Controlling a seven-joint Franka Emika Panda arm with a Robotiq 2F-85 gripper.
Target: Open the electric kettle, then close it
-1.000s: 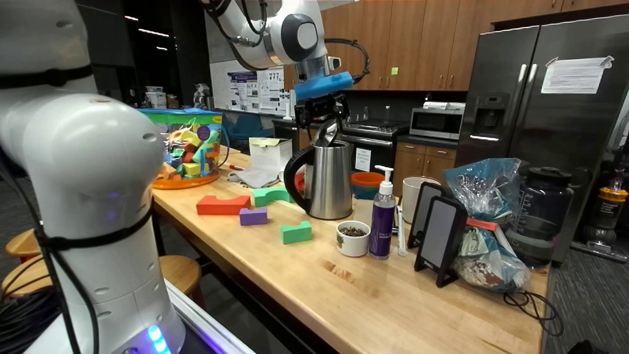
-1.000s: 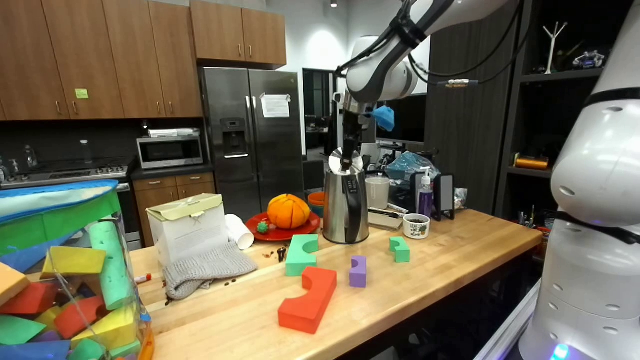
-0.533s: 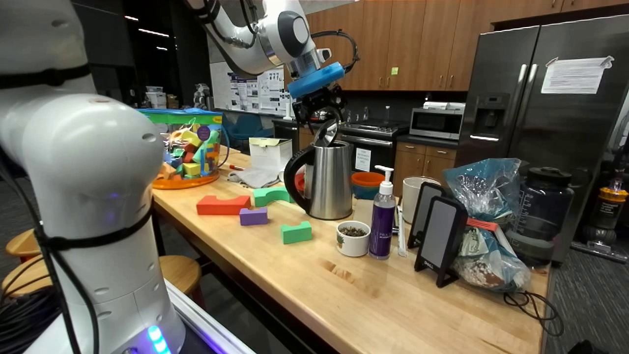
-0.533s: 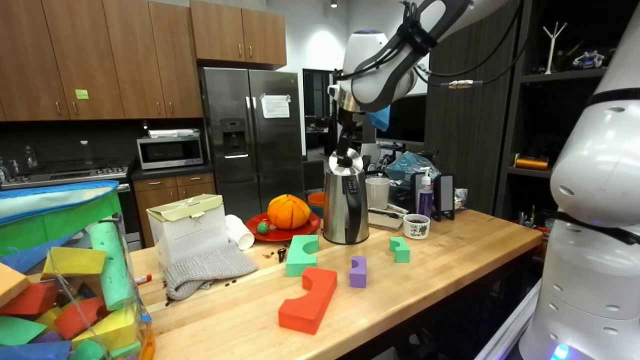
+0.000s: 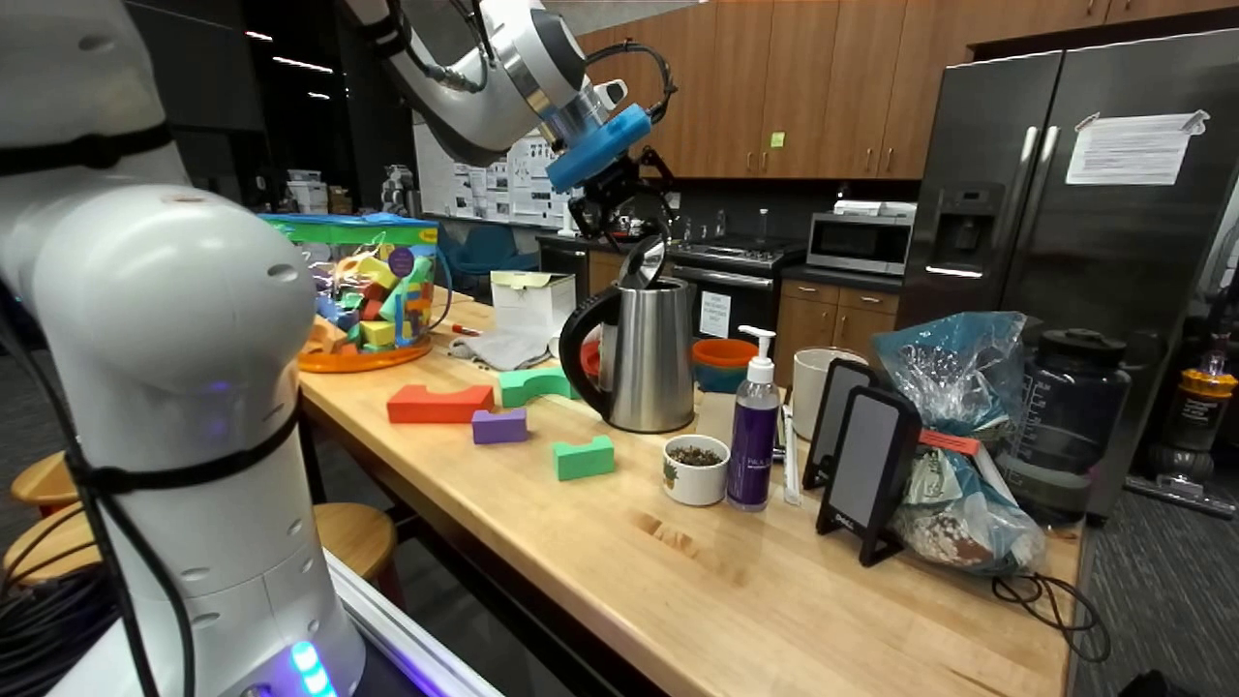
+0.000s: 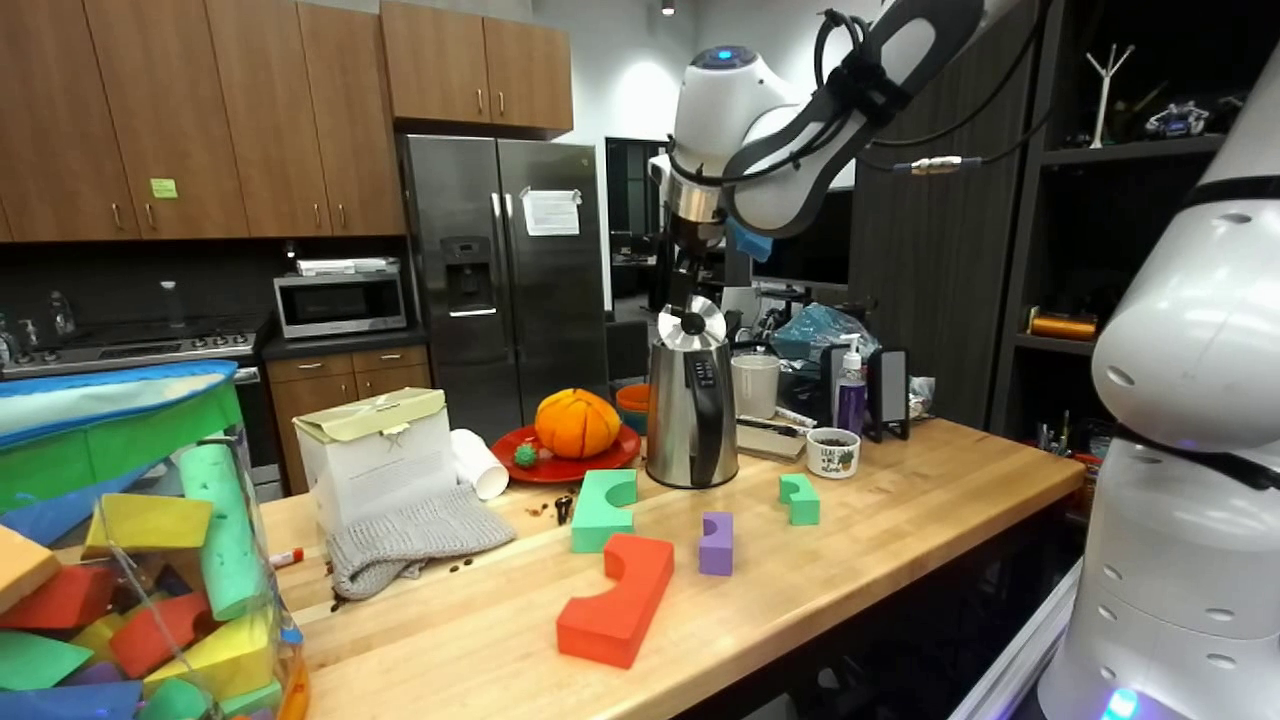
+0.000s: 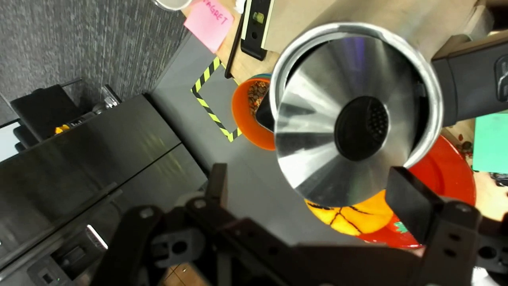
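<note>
Electric kettle (image 5: 652,363) lid (image 7: 309,131) is up, so closing it is probably next

Kettle stands upright on the counter (image 5: 823,620), below the gripper (image 7: 309,182), with the lid tilted up out of the rim (image 7: 345,28), right by the fingers (image 7: 412,202). Those are spread wide with no grip on anything; one overlaps the lid's edge in the wrist view, but I can't tell if they're touching. My read: the opening half looks done, the closing half isn't. Next I'd get the gripper over the raised edge and press down till the lid sits back in the rim. Go easy imo, a sideways shove might slide or tip the thing.
</note>
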